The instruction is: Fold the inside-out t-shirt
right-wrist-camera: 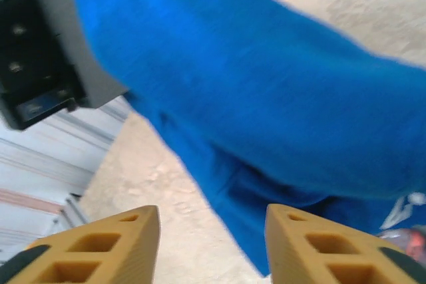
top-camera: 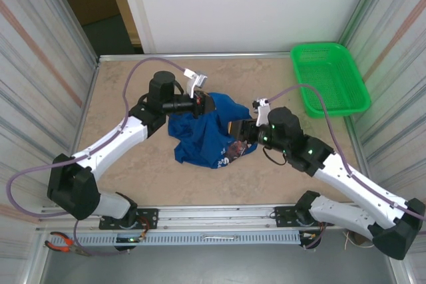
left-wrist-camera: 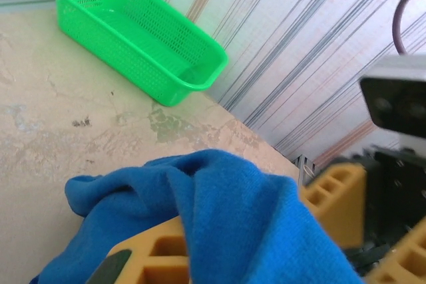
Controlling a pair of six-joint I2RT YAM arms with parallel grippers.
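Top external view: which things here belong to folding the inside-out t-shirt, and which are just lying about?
For the job:
- blue t-shirt

Lying about:
- green mesh basket
- red-handled pliers

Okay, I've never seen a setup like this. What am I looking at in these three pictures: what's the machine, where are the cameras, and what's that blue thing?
These are two robot arms bolted at the near edge of a table. One picture looks down from above and behind them. The other two come from a camera on each wrist, so the yellow blocks there are that arm's own fingers. On the table lies a crumpled blue t-shirt, with a green basket in the far right corner. The left hand has shirt cloth draped over it; whether it pinches the cloth is unclear. The right hand is open, close to the cloth.
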